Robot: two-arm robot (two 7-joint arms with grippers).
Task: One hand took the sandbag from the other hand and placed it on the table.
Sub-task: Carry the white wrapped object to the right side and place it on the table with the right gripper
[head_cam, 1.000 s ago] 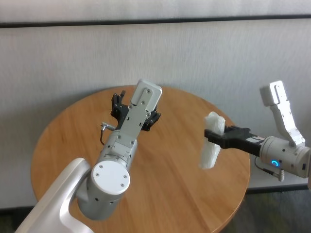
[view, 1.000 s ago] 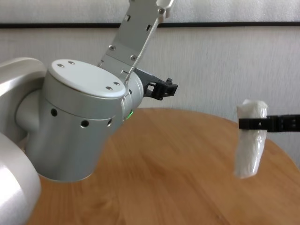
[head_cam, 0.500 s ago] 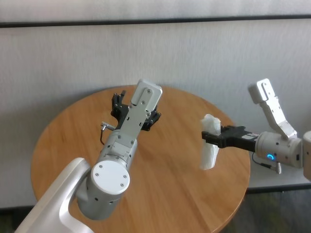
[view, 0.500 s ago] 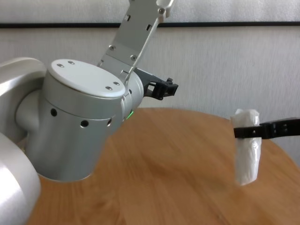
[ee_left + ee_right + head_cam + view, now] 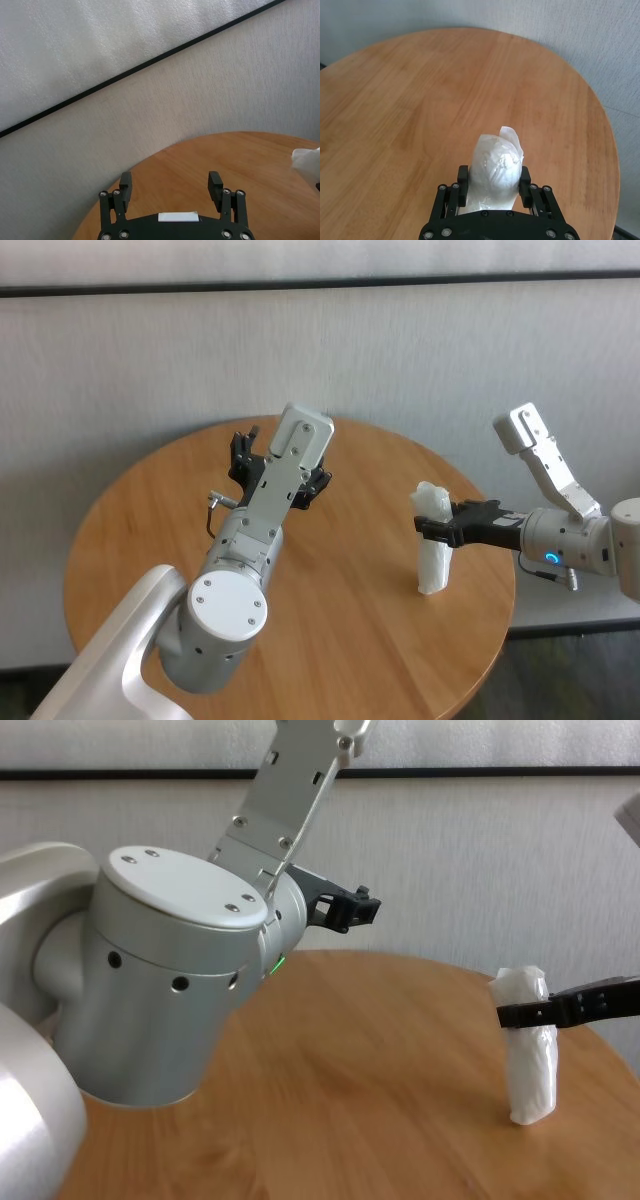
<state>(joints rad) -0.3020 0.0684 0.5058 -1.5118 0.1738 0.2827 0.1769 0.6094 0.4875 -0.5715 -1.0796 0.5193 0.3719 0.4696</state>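
The white sandbag [image 5: 433, 540] stands upright at the right side of the round wooden table [image 5: 150, 520]. Its lower end [image 5: 530, 1115] seems to touch the wood. My right gripper [image 5: 432, 527], the slim black one with the blue ring, is shut on the bag's upper half, and the right wrist view shows both fingers pressing the sandbag [image 5: 497, 167]. My left gripper [image 5: 280, 462], the one with the green light, hangs open over the table's far middle, well left of the bag. The left wrist view shows nothing between its fingers [image 5: 125, 180].
The table's right edge [image 5: 508, 580] lies close behind the bag. A grey wall with a black strip [image 5: 400, 282] rises behind the table. My bulky left forearm [image 5: 170, 990] fills the near left of the chest view.
My right gripper has come down and a little to the left with the sandbag, bringing its lower end from mid-air onto the wood. The left arm has not moved.
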